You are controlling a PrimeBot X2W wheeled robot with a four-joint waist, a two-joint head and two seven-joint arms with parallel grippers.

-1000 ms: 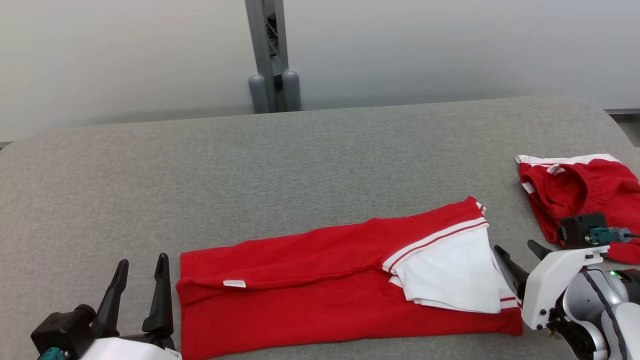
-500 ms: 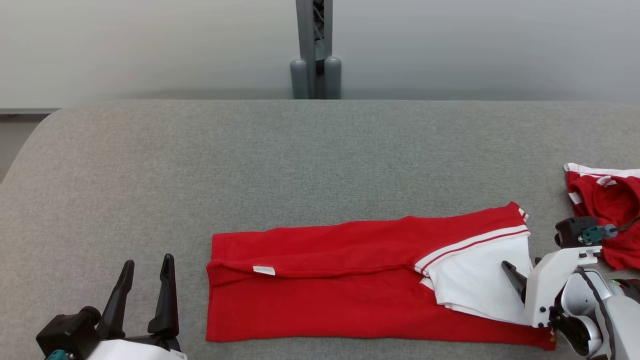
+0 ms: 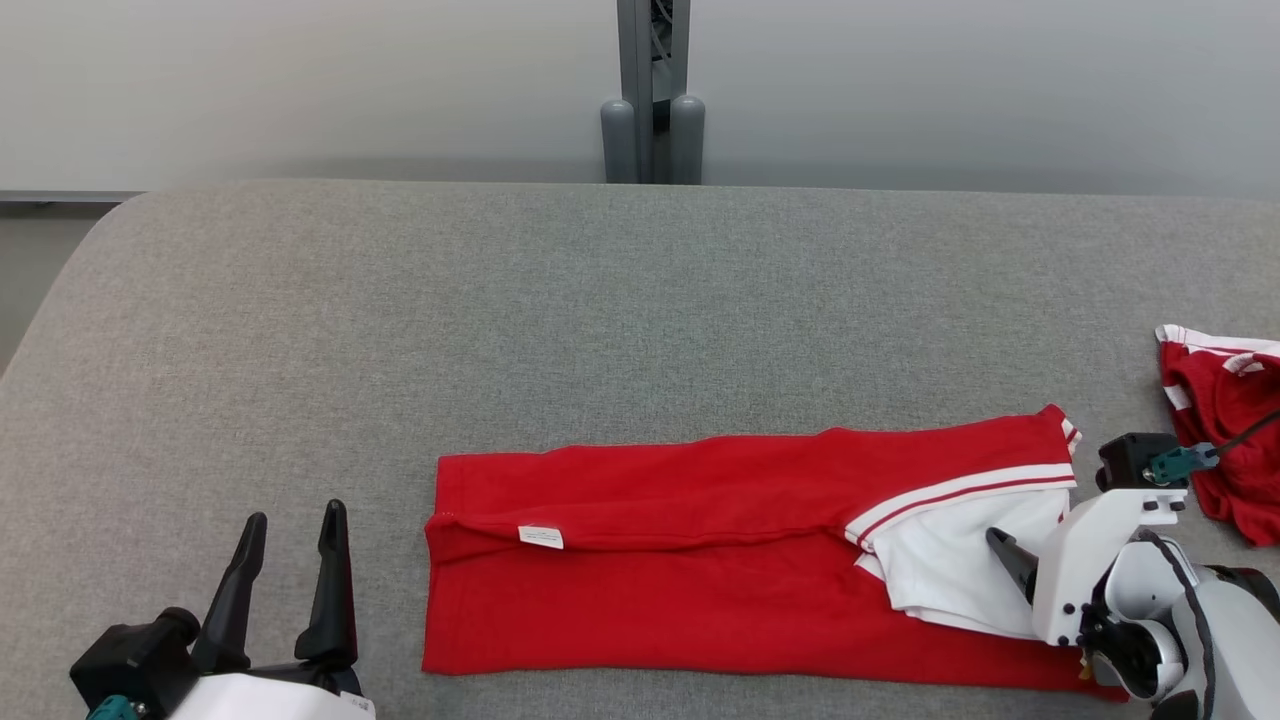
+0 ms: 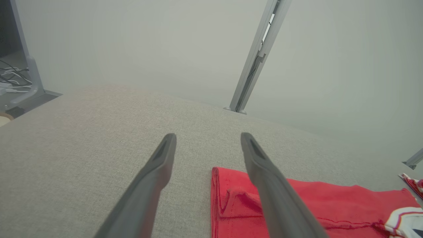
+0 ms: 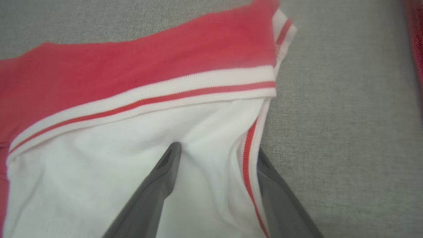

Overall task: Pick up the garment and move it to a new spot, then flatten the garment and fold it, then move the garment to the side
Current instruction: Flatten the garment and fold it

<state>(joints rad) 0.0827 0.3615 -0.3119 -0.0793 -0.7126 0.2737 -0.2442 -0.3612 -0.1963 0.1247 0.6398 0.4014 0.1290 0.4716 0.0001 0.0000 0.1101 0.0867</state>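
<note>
At the white end of the garment [image 3: 650,560], my right claw [image 5: 217,148], released astride its edge, may grab one layer and unfold it; left claw [image 3: 295,514] released.

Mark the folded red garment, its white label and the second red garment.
folded red garment [image 3: 680,600]: head view, red middle panel.
white label [image 3: 541,537]: head view, tag's centre.
second red garment [image 3: 1225,395]: head view, red body.
</note>
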